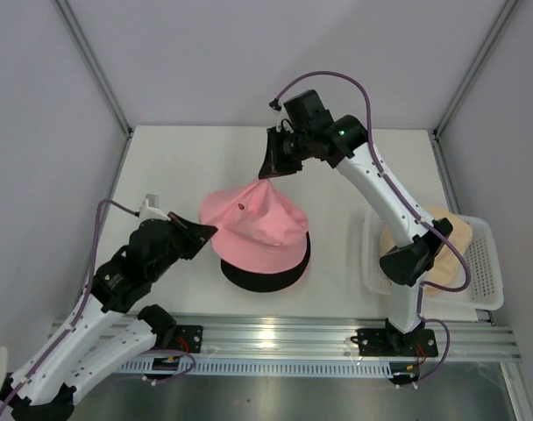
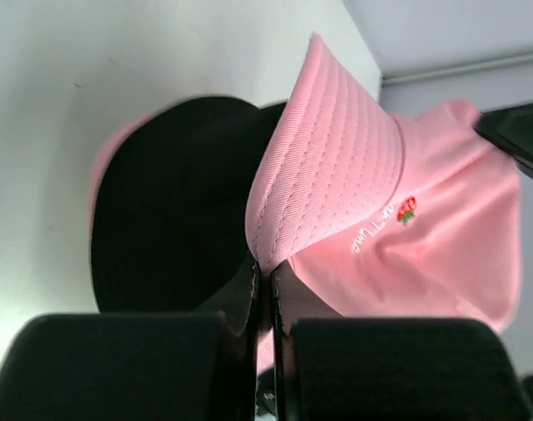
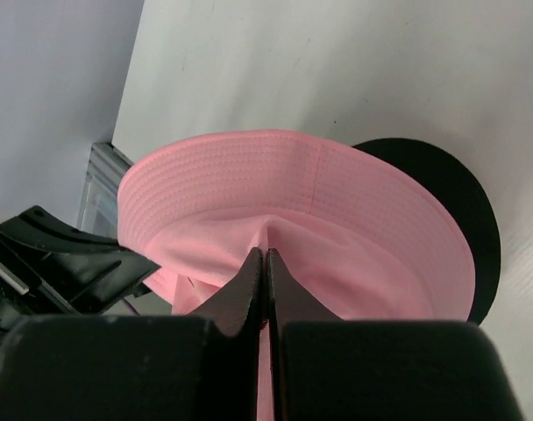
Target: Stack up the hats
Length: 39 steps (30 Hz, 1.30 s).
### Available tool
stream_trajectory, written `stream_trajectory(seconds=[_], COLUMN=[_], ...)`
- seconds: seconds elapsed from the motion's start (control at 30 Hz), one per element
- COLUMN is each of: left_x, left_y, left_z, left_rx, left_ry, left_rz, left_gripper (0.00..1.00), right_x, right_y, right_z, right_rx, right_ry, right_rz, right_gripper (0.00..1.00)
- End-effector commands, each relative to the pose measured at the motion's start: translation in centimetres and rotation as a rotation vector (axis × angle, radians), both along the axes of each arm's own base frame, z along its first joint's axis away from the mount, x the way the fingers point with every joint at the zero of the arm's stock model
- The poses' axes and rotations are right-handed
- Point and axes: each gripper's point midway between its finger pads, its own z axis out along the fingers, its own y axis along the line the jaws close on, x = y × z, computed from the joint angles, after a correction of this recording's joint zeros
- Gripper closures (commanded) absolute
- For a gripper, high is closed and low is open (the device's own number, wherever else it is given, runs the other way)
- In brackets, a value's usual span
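In the middle of the top view the pink hat (image 1: 253, 224) drapes over the black hat (image 1: 268, 274), whose dark brim shows along the pink hat's lower edge and lies over another pink edge. The left tool (image 1: 212, 231) reaches in from the lower left, its fingers pressed together on the pink brim; the left wrist view shows the stitched brim edge clamped between them, with a small embroidered mark on the crown. The right tool (image 1: 268, 178) comes from the upper centre and pinches the pink fabric on the far side, drawing it up into a peak; in the right wrist view its fingers meet on a fold of that fabric. At the right of the frame the beige hat (image 1: 451, 232) sits in the white perforated basket (image 1: 487, 254), partly hidden behind the right arm
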Motion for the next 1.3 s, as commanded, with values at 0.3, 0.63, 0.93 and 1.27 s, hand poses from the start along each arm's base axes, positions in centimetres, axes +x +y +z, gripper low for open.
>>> stream_trajectory(seconds=[0.3, 0.63, 0.93, 1.27], left_x=[-0.3, 0.7, 2.3, 2.0], left_y=[3.1, 2.8, -0.1, 0.2], left_z=[-10.8, -6.0, -3.8, -3.4], left_rx=[0.412, 0.467, 0.447, 0.451], left_ry=[0.199, -0.026, -0.053, -0.074], left_rz=[-0.097, -0.184, -0.288, -0.28], left_gripper=[0.99, 0.98, 0.99, 0.99], right_x=[2.2, 0.6, -3.4, -4.8], right_y=[-4.4, -14.8, -12.4, -10.8], right_z=[4.9, 5.7, -1.8, -6.1], right_rx=[0.003, 0.405, 0.504, 0.501], right_ry=[-0.311, -0.247, -0.043, 0.082], right_rz=[-0.073, -0.327, -0.327, -0.377], right_gripper=[0.12, 0.11, 0.16, 0.21])
